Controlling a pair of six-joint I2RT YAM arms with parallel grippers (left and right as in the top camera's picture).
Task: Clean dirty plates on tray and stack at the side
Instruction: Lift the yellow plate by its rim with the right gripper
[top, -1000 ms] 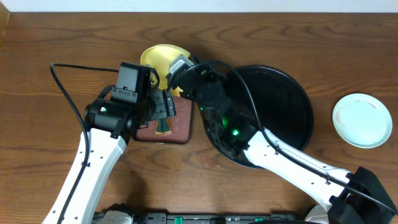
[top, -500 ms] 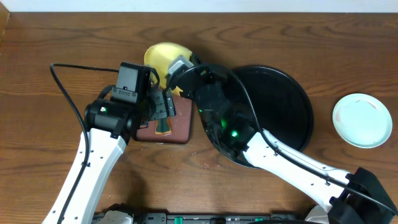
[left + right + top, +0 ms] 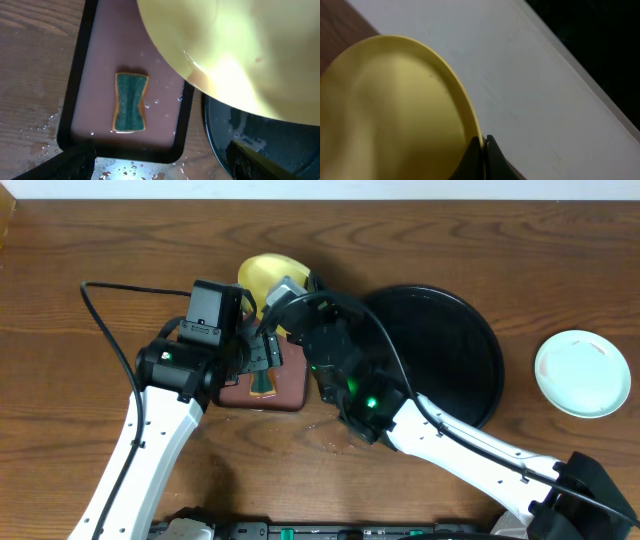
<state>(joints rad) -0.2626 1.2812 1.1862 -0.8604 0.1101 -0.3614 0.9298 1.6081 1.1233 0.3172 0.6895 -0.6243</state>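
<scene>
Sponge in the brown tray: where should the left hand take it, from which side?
Pinch the sponge across its narrowed waist, straight down from above. It lies flat in the rectangular tray, clear of the walls, so both long edges are free. The open left hand hangs over it. The yellow plate overhangs one tray edge; avoid that side.

Both arms: white links (image 3: 148,450), black joints (image 3: 165,365), black cable (image 3: 120,287), dark fingers (image 3: 75,160), seemingly green lights (image 3: 375,393).

2 plates (image 3: 262,275) (image 3: 582,373), 1 blk tray (image 3: 450,350), 1 brn tray (image 3: 105,55), 1 sponge (image 3: 130,102).
</scene>
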